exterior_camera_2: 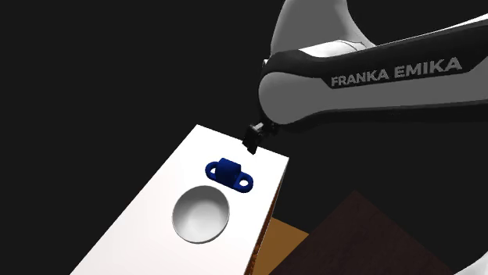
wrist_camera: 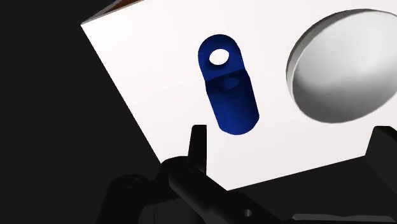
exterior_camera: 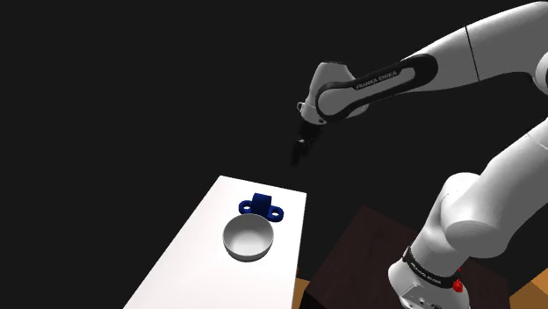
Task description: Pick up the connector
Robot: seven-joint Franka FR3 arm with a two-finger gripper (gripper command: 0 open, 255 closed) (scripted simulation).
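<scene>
Wrist view: gripper [wrist_camera: 291, 132], jaws apart, hangs above blue connector [wrist_camera: 228, 86] lying ahead, its long axis crossing the closing line.

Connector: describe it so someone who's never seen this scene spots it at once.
Find the white table. Two things sit on it: a pale round bowl and, close beside it, the connector. It is the small dark blue piece with a holed lug at each end, the only coloured thing there.
</scene>
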